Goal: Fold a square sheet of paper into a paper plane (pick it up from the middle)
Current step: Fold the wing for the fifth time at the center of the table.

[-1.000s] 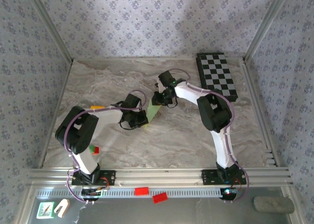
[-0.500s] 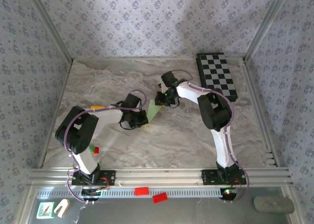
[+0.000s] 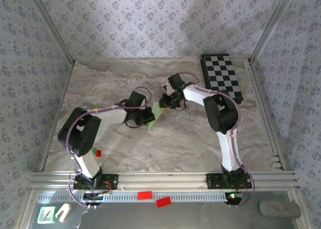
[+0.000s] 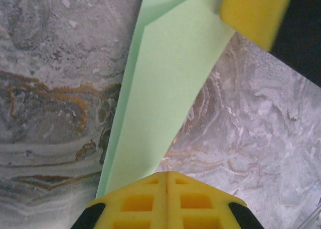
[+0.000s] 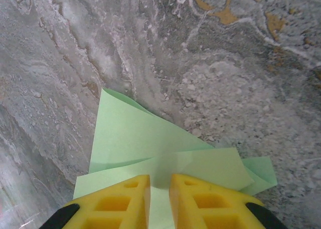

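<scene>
From above, my wrists hide only parts of the folded light-green paper sheet (image 3: pixel 154 119); at my left wrist a blurred yellow finger pad (image 4: pixel 253 10) covers its far end.

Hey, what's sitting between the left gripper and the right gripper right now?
The folded light-green paper spans the gap from left gripper to right gripper, seen in the top external view.

Marbled table (image 3: pixel 165 138) — checkered board (image 3: pixel 222 78) far right, folded green paper (image 3: pixel 155 117) mid-table, small red block (image 3: pixel 98 152) near left
</scene>
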